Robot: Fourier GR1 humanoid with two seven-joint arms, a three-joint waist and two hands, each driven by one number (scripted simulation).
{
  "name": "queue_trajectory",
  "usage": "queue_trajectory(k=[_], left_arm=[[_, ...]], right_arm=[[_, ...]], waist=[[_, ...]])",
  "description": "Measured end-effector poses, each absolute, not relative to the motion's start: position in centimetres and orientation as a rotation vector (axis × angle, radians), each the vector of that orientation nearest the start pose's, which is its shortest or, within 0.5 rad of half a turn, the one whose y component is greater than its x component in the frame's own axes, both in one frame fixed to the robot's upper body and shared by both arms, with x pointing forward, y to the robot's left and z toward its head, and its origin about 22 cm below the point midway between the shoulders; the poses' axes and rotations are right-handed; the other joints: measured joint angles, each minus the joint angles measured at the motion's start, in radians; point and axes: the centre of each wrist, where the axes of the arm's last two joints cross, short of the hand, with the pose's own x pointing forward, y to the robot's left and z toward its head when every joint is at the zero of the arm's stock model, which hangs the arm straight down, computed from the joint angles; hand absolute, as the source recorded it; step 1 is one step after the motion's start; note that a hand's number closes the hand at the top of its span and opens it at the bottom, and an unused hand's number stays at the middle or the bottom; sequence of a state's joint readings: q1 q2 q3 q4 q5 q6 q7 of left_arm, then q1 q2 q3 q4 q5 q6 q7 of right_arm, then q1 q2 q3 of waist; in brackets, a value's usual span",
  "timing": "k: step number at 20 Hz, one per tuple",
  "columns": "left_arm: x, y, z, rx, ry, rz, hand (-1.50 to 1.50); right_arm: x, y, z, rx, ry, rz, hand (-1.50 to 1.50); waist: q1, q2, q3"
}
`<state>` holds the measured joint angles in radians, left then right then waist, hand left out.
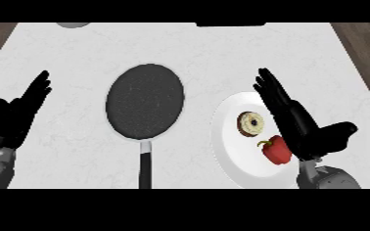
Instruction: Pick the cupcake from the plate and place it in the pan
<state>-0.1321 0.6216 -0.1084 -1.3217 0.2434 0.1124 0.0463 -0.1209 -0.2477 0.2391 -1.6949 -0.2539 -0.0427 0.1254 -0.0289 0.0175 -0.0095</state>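
The cupcake and a red pepper are shown on the plate; the right robot hand is held open above it, the left robot hand open at the bench's edge.

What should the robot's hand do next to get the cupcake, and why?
Probably lower the right hand toward the cupcake and curl its fingers around it. That hand is open above the plate, the cupcake sits beside a red pepper, and the pan holds nothing.
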Motion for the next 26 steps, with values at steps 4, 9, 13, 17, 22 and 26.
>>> queue_trajectory(k=[4, 9, 13, 17, 22, 26], left_arm=[[28.3, 33.9, 3.8, 0.301, -1.444, -0.182, 0.0], [29.4, 30.4, 4.3, 0.154, -1.522, -0.076, 0.0], [29.6, 28.6, 4.6, 0.1, -1.532, -0.018, 0.0], [29.6, 27.3, 5.0, 0.07, -1.535, -0.002, 0.0], [29.6, 26.6, 5.5, 0.048, -1.54, -0.002, 0.0], [29.8, 26.3, 5.9, 0.055, -1.542, -0.006, 0.0]], right_arm=[[27.5, -20.3, 8.2, 0.444, -1.671, 0.349, 1.5], [30.1, -21.8, 11.8, 0.59, -1.789, 0.661, 1.5], [31.4, -27.2, 13.0, 0.576, -1.885, 0.838, -1.5], [32.9, -31.9, 14.3, 0.468, -1.923, 0.971, -1.5], [34.2, -34.0, 17.1, 0.282, -1.972, 1.133, -1.5], [35.4, -32.4, 18.3, 0.196, -1.975, 1.299, -1.5]], waist=[[0.037, -0.005, 0.008], [0.075, -0.002, 0.012], [0.064, -0.002, 0.015], [0.073, 0.0, 0.016], [0.089, 0.002, 0.016], [0.089, -0.001, 0.014]])
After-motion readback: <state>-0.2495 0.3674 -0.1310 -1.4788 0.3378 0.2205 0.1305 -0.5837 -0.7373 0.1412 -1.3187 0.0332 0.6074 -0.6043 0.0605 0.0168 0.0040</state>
